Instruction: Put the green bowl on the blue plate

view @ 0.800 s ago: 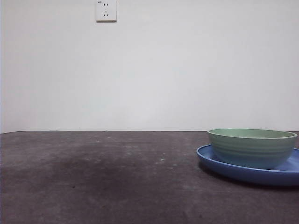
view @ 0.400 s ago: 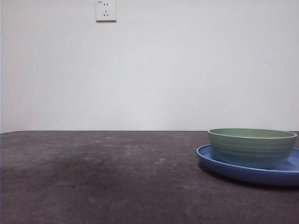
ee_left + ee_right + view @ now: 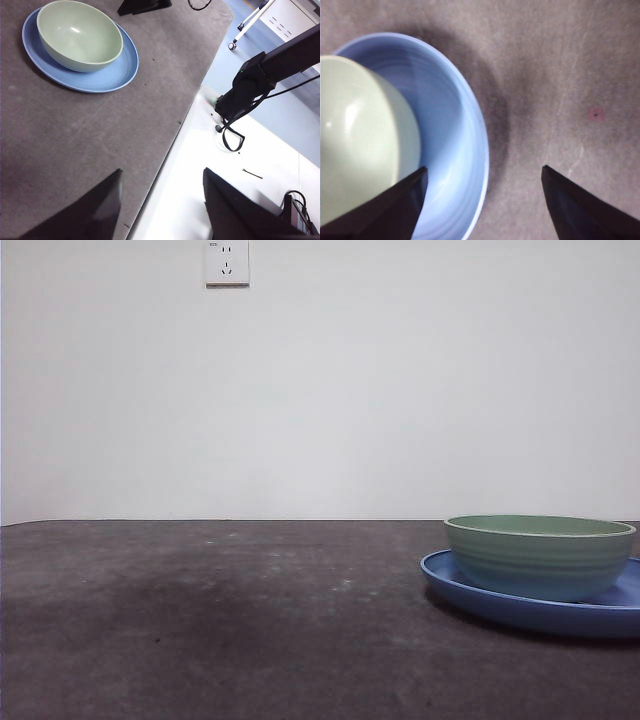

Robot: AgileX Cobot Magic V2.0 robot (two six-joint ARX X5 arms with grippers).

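Dark table (image 3: pixel 200 620) carries the plate (image 3: pixel 520 612) with the bowl (image 3: pixel 540 558) on it. My right hand (image 3: pixel 482 200) hovers open above; dropping could knock the bowl. Left hand (image 3: pixel 162 200) waits open.

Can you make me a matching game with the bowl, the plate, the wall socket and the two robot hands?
Things:
1. green bowl
2. blue plate
3. wall socket
4. left end effector
5. right end effector

Places or states:
A. open, over the table's edge, away from the dishes
B. high on the white wall
C. sitting in the plate
D. open, right beside the plate's rim
E. flat on the dark table, under the bowl

Pairs: 1-C, 2-E, 3-B, 4-A, 5-D
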